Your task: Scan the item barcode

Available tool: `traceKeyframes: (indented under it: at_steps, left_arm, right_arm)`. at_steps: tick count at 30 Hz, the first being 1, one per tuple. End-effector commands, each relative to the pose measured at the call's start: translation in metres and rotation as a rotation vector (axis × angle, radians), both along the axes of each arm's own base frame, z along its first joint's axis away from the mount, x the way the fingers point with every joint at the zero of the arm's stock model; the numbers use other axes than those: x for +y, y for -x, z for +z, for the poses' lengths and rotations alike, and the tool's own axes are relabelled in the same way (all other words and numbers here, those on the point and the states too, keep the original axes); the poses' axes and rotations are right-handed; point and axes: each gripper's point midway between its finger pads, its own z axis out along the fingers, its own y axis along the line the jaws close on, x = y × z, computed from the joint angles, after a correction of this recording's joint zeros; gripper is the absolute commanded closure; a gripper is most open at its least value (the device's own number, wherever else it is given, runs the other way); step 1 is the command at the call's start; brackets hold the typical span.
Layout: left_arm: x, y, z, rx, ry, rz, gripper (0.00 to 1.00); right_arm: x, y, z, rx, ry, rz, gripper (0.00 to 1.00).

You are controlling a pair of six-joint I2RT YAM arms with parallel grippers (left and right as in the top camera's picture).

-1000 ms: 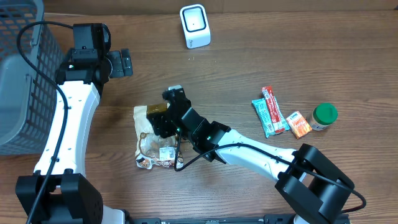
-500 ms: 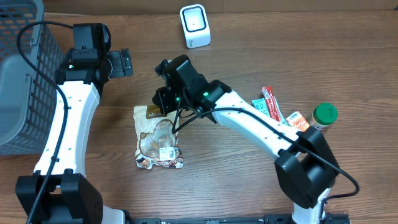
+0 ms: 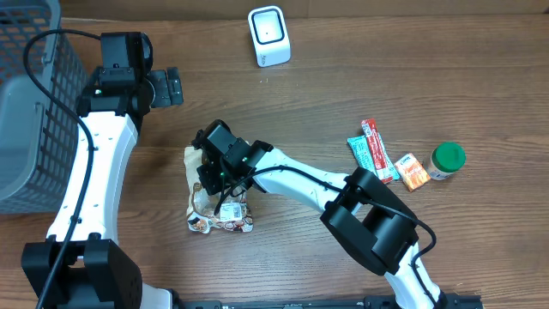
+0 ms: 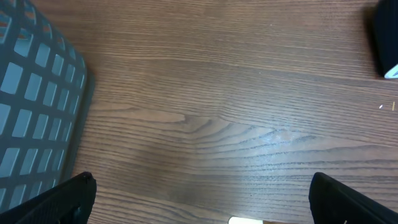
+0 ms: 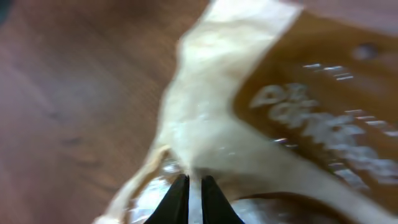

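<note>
Elbow bent, right tool [image 5: 190, 188] on pouch [image 3: 214, 204]

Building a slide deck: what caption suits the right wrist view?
Right tool pinching the snack bag's pale crinkled edge, wooden table behind.

Tan-and-brown snack bag [image 3: 208, 208], green-lidded jar [image 3: 447, 158], grey lattice basket [image 3: 26, 142].
</note>
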Motion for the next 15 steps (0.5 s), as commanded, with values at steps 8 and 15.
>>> traceKeyframes:
  at_steps: [8, 15]
  left_arm:
    - [0.003, 0.0, 0.002, -0.006, -0.004, 0.014, 0.0]
    - [0.003, 0.0, 0.002, -0.006, -0.004, 0.014, 0.0]
  right_arm:
    - [-0.109, -0.044, -0.023, 0.038, 0.331, -0.4, 0.96]
    - [-0.142, -0.014, -0.029, 0.353, 0.363, -0.568, 0.96]
